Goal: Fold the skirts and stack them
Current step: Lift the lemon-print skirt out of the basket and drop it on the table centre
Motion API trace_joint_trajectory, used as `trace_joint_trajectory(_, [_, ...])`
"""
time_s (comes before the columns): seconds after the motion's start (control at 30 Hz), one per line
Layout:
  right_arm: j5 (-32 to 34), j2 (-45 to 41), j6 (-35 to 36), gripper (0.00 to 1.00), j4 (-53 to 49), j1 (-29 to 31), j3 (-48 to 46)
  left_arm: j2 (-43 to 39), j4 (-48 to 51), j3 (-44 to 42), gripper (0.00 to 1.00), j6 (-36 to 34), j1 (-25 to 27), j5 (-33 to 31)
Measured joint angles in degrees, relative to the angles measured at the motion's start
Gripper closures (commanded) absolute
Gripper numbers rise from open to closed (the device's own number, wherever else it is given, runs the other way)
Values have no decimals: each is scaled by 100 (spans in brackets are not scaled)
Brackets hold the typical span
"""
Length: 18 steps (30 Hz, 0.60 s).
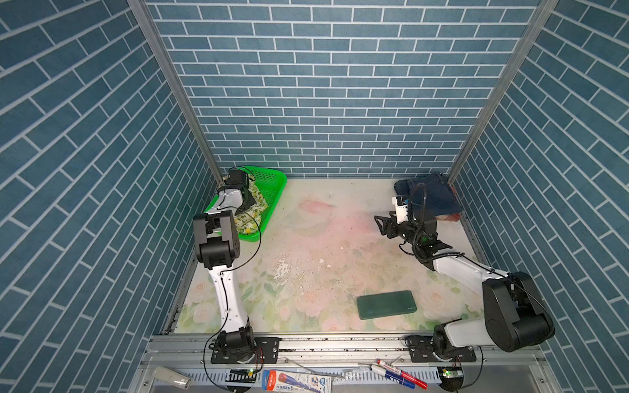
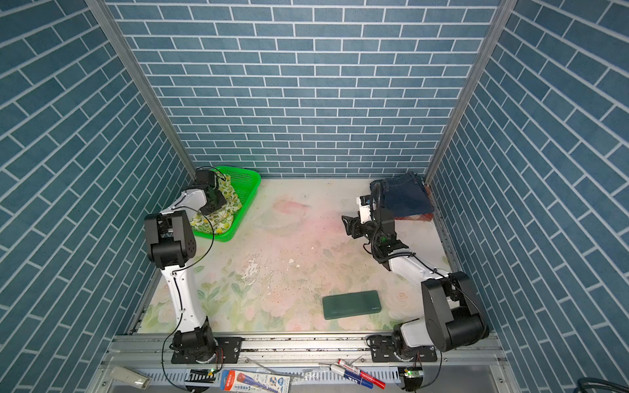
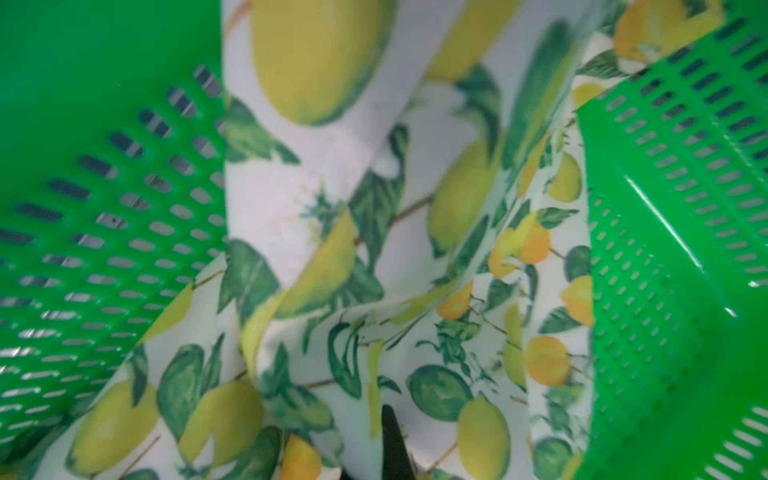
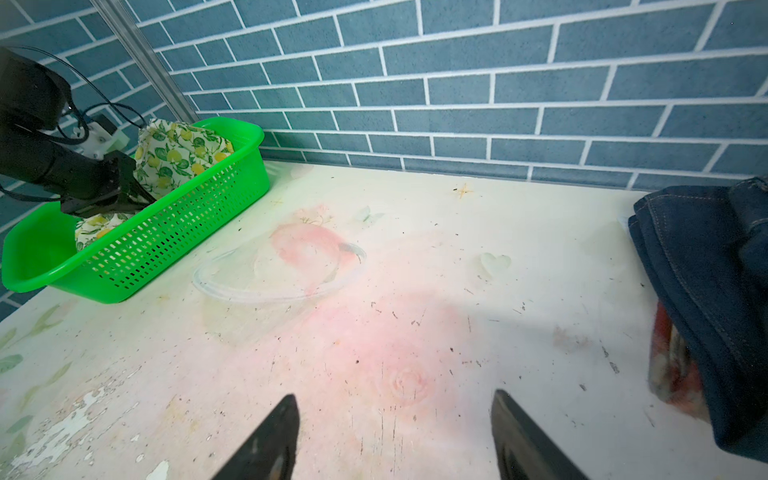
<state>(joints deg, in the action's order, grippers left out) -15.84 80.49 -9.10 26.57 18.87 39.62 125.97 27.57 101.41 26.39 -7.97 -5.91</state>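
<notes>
Lemon-print skirt [image 1: 254,213] lies bunched inside the green basket [image 1: 273,184], covering much of its floor, with one heap of cloth rising above the rim, and in both top views some bare mesh shows along the basket wall that faces the middle of the table [image 1: 323,238]. The left gripper [image 1: 250,201] reaches down into the basket, and its jaws are closed on a fold of the lemon-print skirt (the left wrist view shows only one dark fingertip [image 3: 390,436], with creased cloth pressed up against it and green mesh walls on either side). Well apart from the basket, at the opposite end of the same back wall, the denim skirt [image 1: 439,196] lies folded on top of the plaid skirt [image 1: 450,217]. Only a rust-red and cream edge of the plaid shows from under the denim, on the side away from the wall. The right gripper [image 4: 395,405] hovers over bare tabletop between the basket and this stack, much nearer the stack, with its tips turned toward the basket. Its jaws stand apart with nothing between them, and it touches neither skirt. A flat dark green slab [image 1: 386,304] lies on the table well apart from the basket, down toward the front rail and closer to the right arm's base, touching nothing else
</notes>
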Motion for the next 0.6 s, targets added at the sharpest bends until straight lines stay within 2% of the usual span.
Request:
trace_joint_trajectory(0.2, [17, 33, -4, 30, -24, 0, 76, -1655, -520, -872, 100, 129, 81, 369])
trace_joint_trajectory(0.37, [35, 46, -61, 31, 0, 0, 94, -3001, -1008, -1176, 100, 129, 387, 708])
trace_joint_trajectory(0.47, [107, 39, -160, 31, 0, 0, 94, -3414, -1123, -1139, 100, 42, 754, 925])
trace_joint_trajectory(0.6, [531, -133, -295, 31, -192, 0, 94, -3668, -1099, -922, 100, -122, 1453, 1174])
